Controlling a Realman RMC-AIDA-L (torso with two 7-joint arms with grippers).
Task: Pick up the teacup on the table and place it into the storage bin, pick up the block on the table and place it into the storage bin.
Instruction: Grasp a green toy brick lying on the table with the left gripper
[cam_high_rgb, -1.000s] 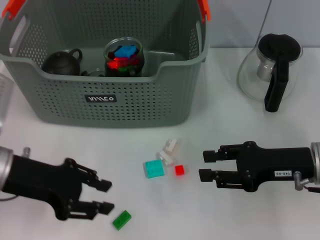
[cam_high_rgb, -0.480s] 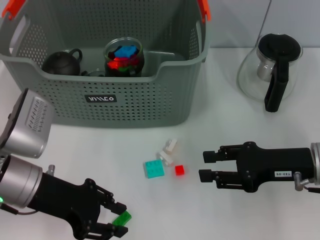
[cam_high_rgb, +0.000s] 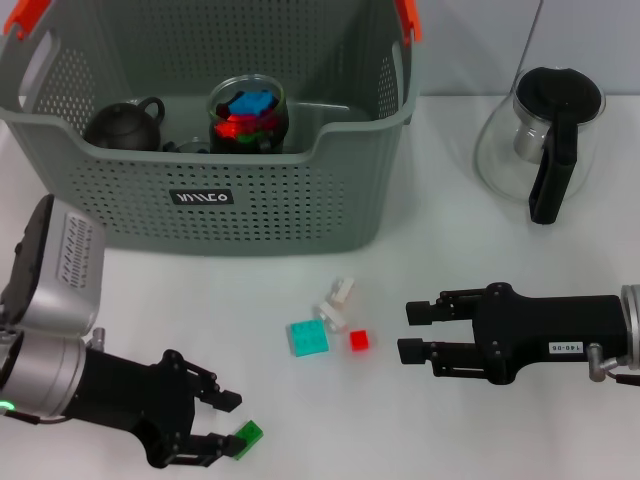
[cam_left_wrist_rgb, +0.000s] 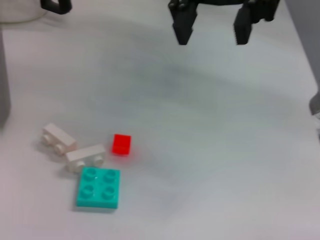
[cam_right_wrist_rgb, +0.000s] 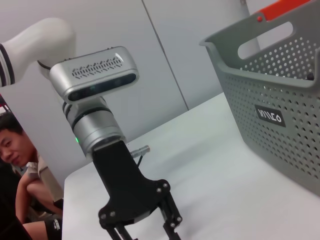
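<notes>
White tabletop is seen from the head view, with the bin at the back left and a glass teapot at the back right. Inside the bin, a dark teacup and a glass jar of coloured blocks are seen. The left gripper is placed low at the near left edge, fingers spread apart, with a green block at the nearer fingertip, not gripped. Near mid-table a teal block, a red block and two white blocks are clustered, the white pair touching, the red one just beside. The right gripper is held level to the right of that cluster, released and holding nothing.

Left wrist view: the teal block, red block and white blocks are shown on the table, teal touching one white piece. The right gripper is seen farther off, well apart from them, fingers spread.

Right wrist view: the left gripper is shown pointing down at the table, its fingertips cut off by the picture's edge. The bin is seen beside it, well apart. A person is seen beyond the table edge.
</notes>
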